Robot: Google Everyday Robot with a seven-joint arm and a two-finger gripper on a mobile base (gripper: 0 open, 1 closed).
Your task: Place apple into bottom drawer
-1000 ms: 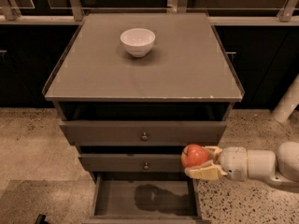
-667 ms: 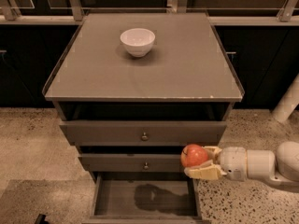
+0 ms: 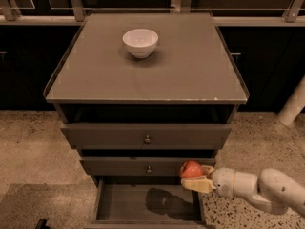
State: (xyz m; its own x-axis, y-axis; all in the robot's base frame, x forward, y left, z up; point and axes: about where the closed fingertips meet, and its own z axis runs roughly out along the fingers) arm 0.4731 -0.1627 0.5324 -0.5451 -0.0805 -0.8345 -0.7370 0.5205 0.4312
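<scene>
At desk front, low right, gripper: reaches in from the right, level with the middle drawer's right end.
Fingers: closed on the apple, one pale pad under it, the other behind and above it.
Apple: red-orange, held off every surface, in front of the middle drawer's face at the desk's lower right, over the right side of the bottom drawer.
Bottom drawer: lowest in the desk, pulled out, flat bare floor showing, a dark shadow right of its centre.
Middle drawer: directly above the bottom one, pushed in, small knob at centre.
Top drawer: under the desk's top, slightly proud of the frame, knob at centre.
Bowl: white, upright, on the desk's top, left of centre toward the back.
Desk: grey-brown, raised lip round its top.
Arm: white, jointed, running off to the desk's lower right.
Floor: speckled, either side of the desk.
</scene>
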